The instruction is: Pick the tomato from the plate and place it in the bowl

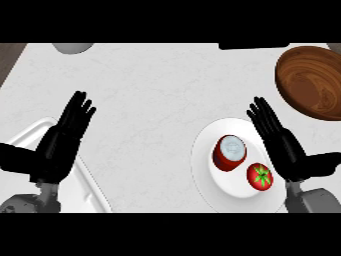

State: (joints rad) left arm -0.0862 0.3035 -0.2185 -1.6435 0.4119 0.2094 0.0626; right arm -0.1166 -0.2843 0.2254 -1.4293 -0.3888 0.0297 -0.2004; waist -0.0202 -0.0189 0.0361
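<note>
Nearest us, our left hand (pixel 55 145) lay open with straight fingers at eight o'clock, and our right hand (pixel 284 142) was likewise open at four o'clock, over the white plate (pixel 206 165). The tomato (pixel 259 176) sat on that plate (beside a red-and-white object (pixel 230 151)). At two o'clock stood the wooden bowl (pixel 319 82).

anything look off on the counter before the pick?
Nothing stands out. The tomato sits on the white plate beside a red cup-like item; the wooden bowl holds nothing. Both hands, left and right, are open.
</note>
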